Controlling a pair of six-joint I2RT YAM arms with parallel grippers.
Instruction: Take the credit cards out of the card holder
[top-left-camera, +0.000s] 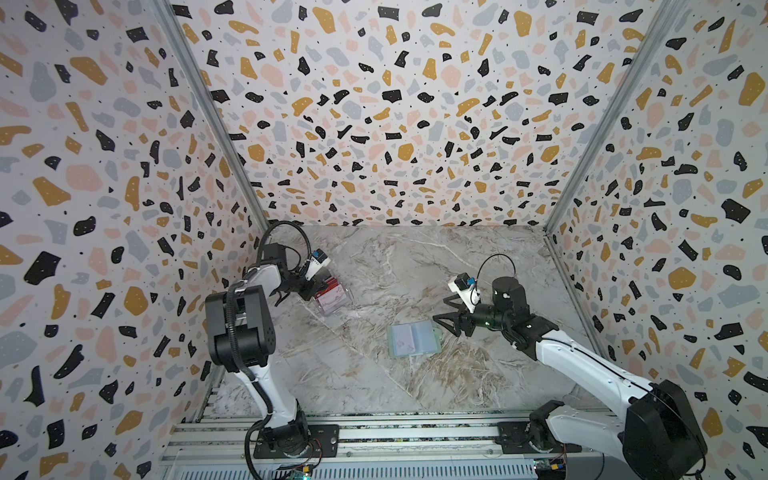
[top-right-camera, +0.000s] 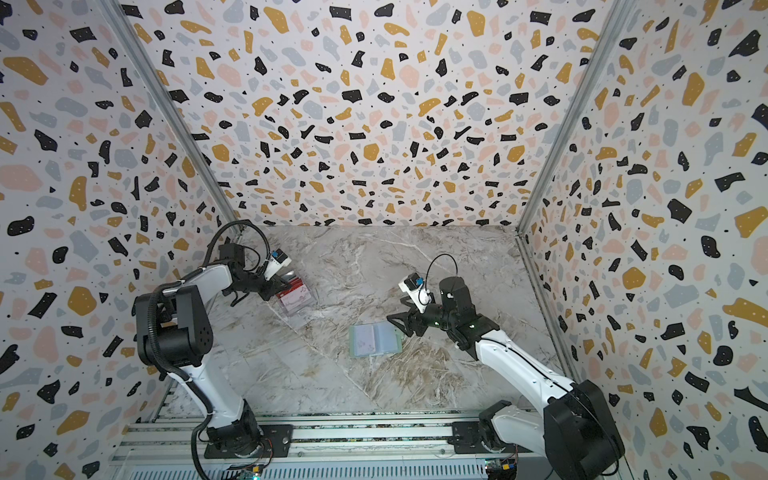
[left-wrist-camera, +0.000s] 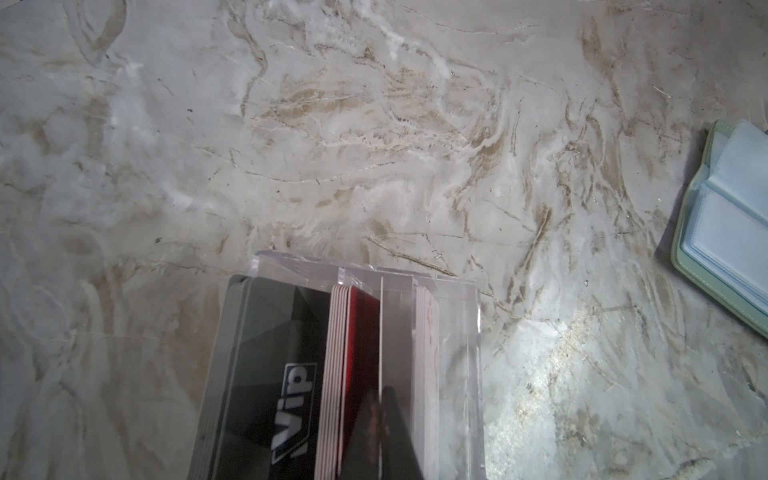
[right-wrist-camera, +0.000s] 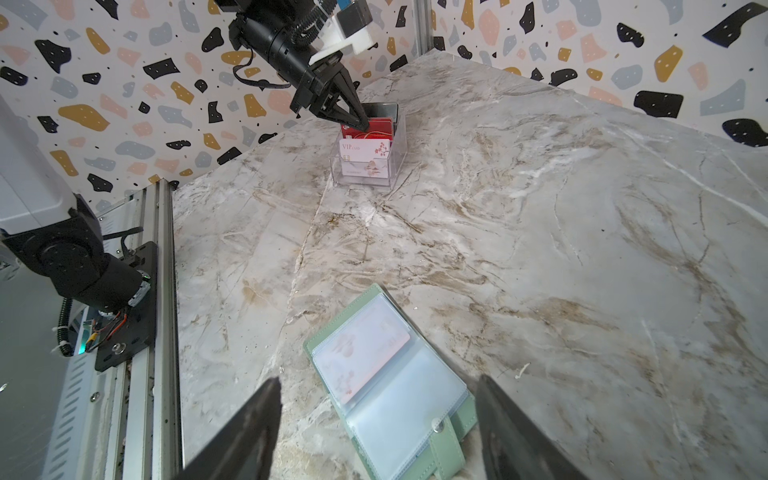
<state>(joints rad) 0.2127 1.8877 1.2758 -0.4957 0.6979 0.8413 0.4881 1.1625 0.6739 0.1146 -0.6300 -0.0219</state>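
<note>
Marble worktop (top-left-camera: 415, 266), both arms reaching in

Card holder (top-left-camera: 413, 340) (top-right-camera: 375, 339): lies open flat about mid-worktop, a little right of centre, mint covers down and clear bluish sleeves up. In the right wrist view a white-pink card (right-wrist-camera: 365, 347) with small flowers sits inside the sleeve on the holder's left page. The snap strap (right-wrist-camera: 442, 440) sticks out from the right cover. One end of the holder (left-wrist-camera: 723, 224) also shows at the edge of the left wrist view.

Right claw (top-left-camera: 444, 326) (top-right-camera: 399, 325): released, jaws spread wide, well above the holder's right edge. In its own wrist view the two dark fingers (right-wrist-camera: 249, 432) stand either side of the strap end and grip nothing. The tips do not touch the worktop.

Left claw (top-left-camera: 312, 289) (right-wrist-camera: 362, 122): far left, tips down inside a clear box (top-left-camera: 334, 301) (right-wrist-camera: 399, 162) that stands on the worktop well apart from the holder. Jaws are clenched, tips among the red cards (right-wrist-camera: 380, 126). Whether a card is pinched between them I cannot tell (the stacks hide the tips).

Box contents: a dark grey card (left-wrist-camera: 266, 365) printed "Vip" fronts a grey stack at the far end, the red cards stand in the middle, and pale flowered cards (right-wrist-camera: 365, 153) stand at the near end, facing the holder
</note>
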